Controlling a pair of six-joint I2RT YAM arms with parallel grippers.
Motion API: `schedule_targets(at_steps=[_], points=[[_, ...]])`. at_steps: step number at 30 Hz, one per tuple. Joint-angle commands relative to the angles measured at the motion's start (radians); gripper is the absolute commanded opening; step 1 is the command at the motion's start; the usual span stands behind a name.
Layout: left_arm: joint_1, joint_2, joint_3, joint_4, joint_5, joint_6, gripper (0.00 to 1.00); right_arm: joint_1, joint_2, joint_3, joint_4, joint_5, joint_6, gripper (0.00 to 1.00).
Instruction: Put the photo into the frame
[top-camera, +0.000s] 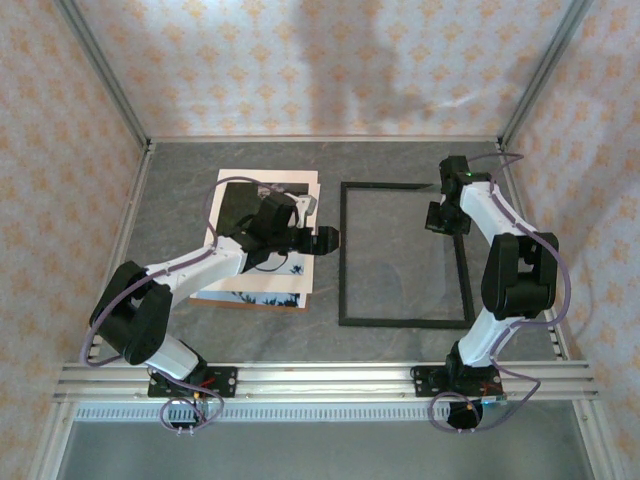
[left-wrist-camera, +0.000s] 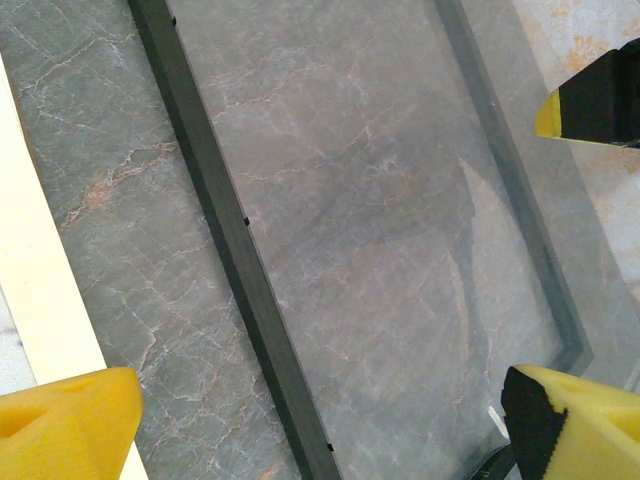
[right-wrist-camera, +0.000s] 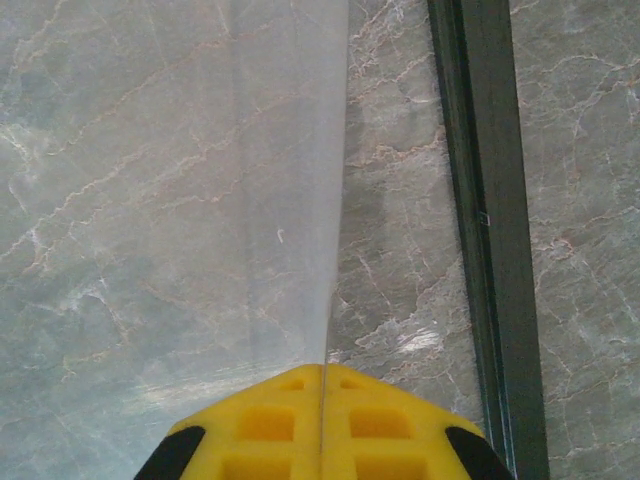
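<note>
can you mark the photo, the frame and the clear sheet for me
the photo (top-camera: 290, 177): top external view, on its white top border.
the frame (left-wrist-camera: 238, 250): left wrist view, on the middle of one long black bar.
the clear sheet (right-wrist-camera: 290, 180): right wrist view, on its hazy face, seen nearly edge-on.

Left arm sprawls across the photo on the left half of the tabletop, and most of the print is covered. Only a brown sliver of backing board peeks out at its near edge. Right arm hides the far right corner of the frame. The right wrist view has the right gripper pinching a see-through sheet, blurred and running off the top edge.
</note>
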Motion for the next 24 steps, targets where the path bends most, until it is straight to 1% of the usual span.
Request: schedule_targets(at_steps=[1, 4, 11, 14, 16, 24], points=[[-0.012, 0.011, 0.027, -0.007, -0.024, -0.002, 0.93, -0.006, 0.016, -0.007, 0.009, -0.007, 0.020, 0.01], [-0.012, 0.011, 0.027, -0.010, -0.024, 0.000, 0.93, -0.005, 0.023, -0.006, 0.015, 0.007, 0.023, 0.08], [-0.012, 0.011, 0.034, -0.021, -0.029, 0.004, 0.93, -0.005, 0.076, 0.021, 0.023, 0.032, 0.041, 0.34], [-0.012, 0.009, 0.034, -0.028, -0.036, 0.010, 0.93, -0.015, 0.094, 0.029, 0.032, 0.037, 0.055, 0.42], [-0.012, 0.009, 0.035, -0.033, -0.040, 0.013, 0.93, -0.024, 0.109, 0.036, 0.036, 0.036, 0.061, 0.49], [-0.012, 0.014, 0.038, -0.045, -0.053, 0.020, 0.92, -0.060, 0.171, 0.064, 0.051, 0.034, 0.071, 0.60]])
